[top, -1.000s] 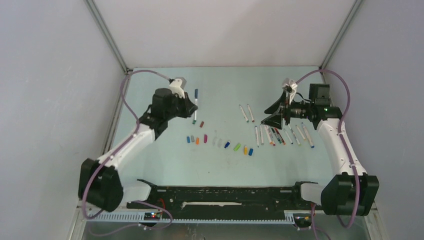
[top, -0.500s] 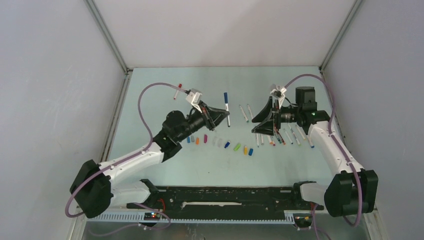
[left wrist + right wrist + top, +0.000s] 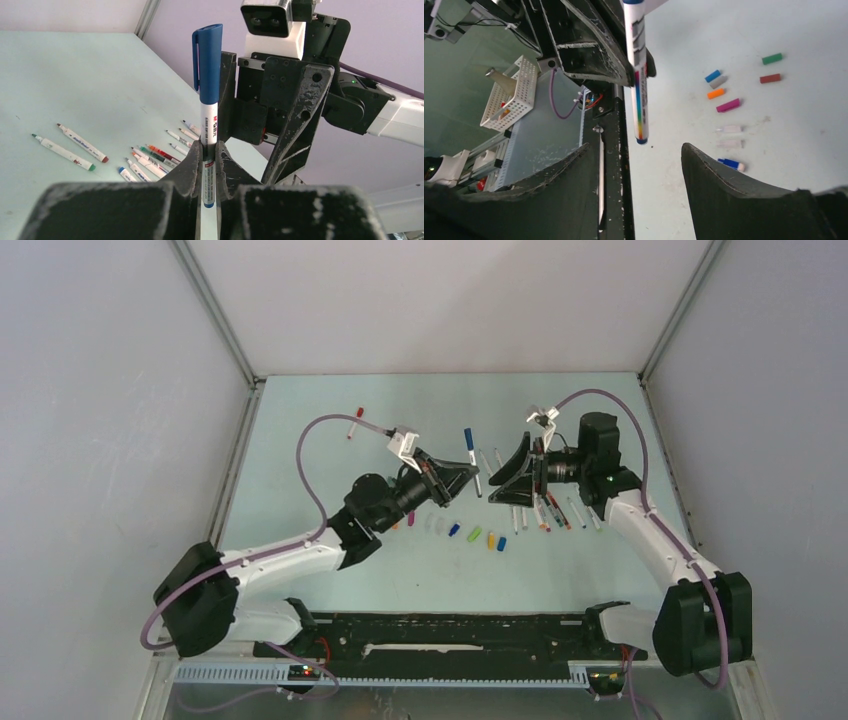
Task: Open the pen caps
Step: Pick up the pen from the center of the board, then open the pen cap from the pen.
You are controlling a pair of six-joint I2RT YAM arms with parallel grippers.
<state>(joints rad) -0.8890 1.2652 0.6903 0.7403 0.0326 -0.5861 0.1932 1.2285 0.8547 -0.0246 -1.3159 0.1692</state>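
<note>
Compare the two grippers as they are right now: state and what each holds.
The left gripper is shut on the blue-capped pen, gripping its white barrel; the right gripper is open and holds nothing. The left gripper presents the pen with its blue cap outward; the right gripper faces it. Both are raised above the table, close together.

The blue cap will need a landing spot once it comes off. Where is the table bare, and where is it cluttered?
Bare: the far strip of the table behind both arms, and the near strip between the row of loose caps and the black base rail. Crowded: the uncapped pens under the right gripper, and that cap row.
</note>
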